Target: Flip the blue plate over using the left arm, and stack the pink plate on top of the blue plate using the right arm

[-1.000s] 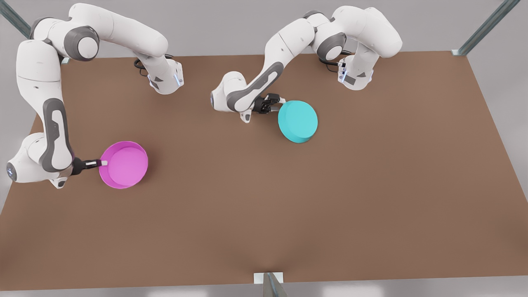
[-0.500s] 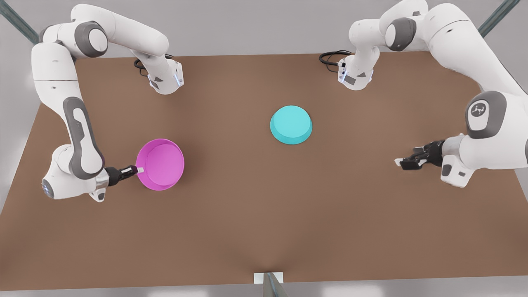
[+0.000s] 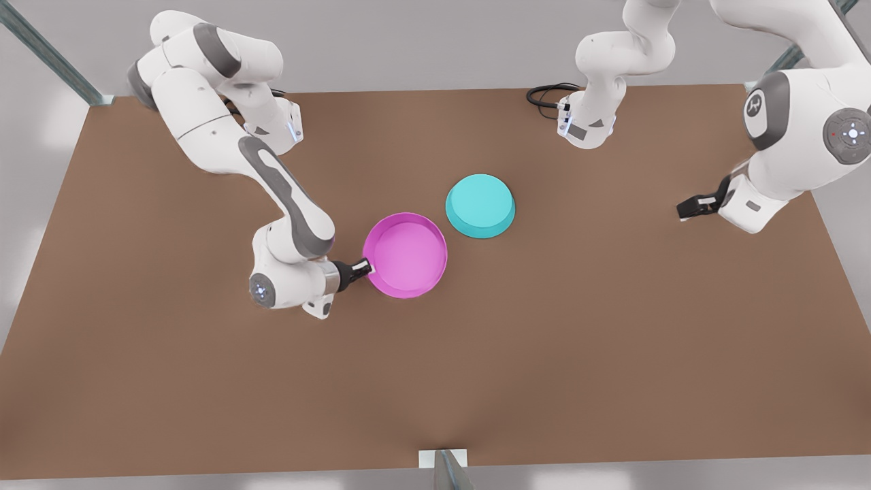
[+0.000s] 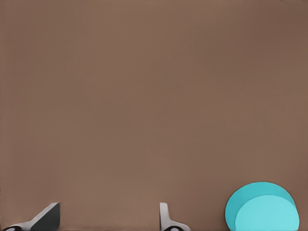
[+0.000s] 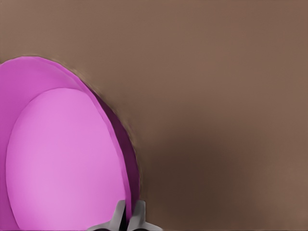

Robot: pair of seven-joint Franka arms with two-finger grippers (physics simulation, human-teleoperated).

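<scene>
Right gripper [image 3: 369, 267] pinches the pink plate's [image 3: 406, 255] rim; left gripper [image 3: 688, 208] hangs empty with its fingers spread apart.

The pink plate sits open side up, just beside the blue plate [image 3: 480, 205], which lies upside down, base up, near the middle of the brown table [image 3: 544, 354]. The left gripper is well apart from both plates, at the front view's right, above bare tabletop. Pale grey walls and metal frame posts [image 3: 47, 51] surround the table.

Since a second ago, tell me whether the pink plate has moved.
Yes. The pink plate, pinched at its rim by the right hand, has travelled toward the front view's right and now sits close beside the blue plate.
</scene>
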